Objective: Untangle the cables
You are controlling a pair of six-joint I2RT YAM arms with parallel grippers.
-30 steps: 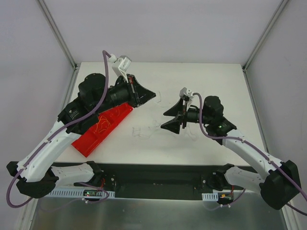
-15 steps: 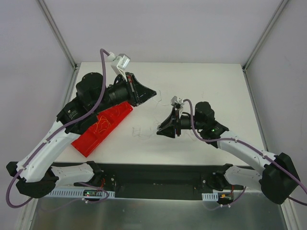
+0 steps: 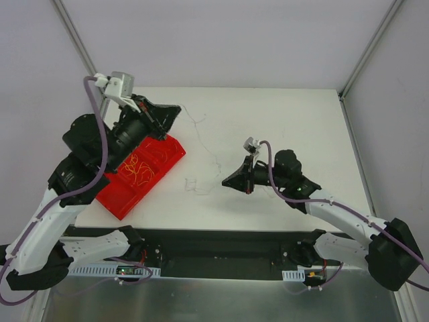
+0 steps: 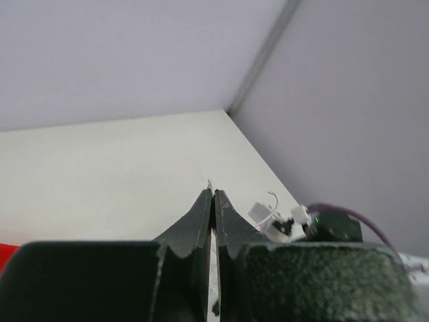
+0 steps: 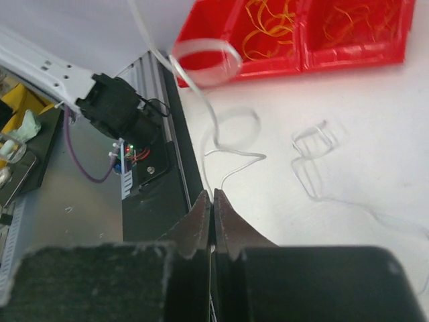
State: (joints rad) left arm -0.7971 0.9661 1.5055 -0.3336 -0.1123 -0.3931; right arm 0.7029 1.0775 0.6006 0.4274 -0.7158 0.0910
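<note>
I note the whitish cable strung over the table from the right gripper, pinched shut on it, toward eleven o'clock to the left gripper, likewise clamped on it.

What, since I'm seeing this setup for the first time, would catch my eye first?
A red bin at the left of the table, holding orange and yellow cables. Then a thin whitish cable strung between the shut left tool, near the bin's far end, and the shut right tool near the centre.
</note>
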